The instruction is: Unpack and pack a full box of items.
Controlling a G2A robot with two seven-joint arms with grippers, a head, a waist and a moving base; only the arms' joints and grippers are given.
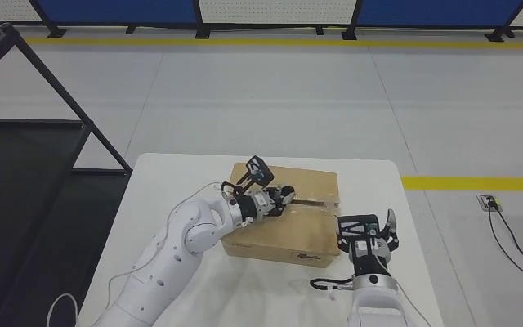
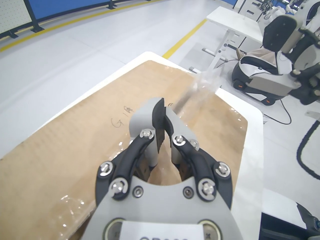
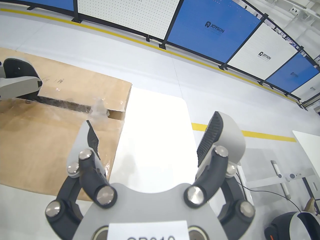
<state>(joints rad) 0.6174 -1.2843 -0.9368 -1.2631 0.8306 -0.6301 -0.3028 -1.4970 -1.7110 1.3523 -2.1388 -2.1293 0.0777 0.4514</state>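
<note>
At the left, the left gripper [image 2: 163,112] is held low over the top of the cardboard box [image 1: 278,239]. Its fingers are pressed together on the near end of a clear tape strip [image 2: 197,88], which is stretched from the pads toward the box's right end. The box is seen lying closed near the middle of the white desk [image 1: 425,270], its long side set across the robot's front. Along the centre seam [image 3: 62,104] a dark gap is exposed between the two top flaps where the tape is lifted, while the strip is bunched and appears attached at the right edge of the lid. Further right, the right gripper [image 3: 152,126] is placed just beside the box's right end, over bare desk, with its fingers spread wide and nothing between them. The step in hand is judged to be the unsealing of the box. Unpacking is not yet begun, and nothing of the contents can be made out. A steady pull on the strip is called for next, until the bunched end lets go. The light box may be dragged along by that pull, so bracing by the free gripper may be needed before the flaps can be folded back.
</note>
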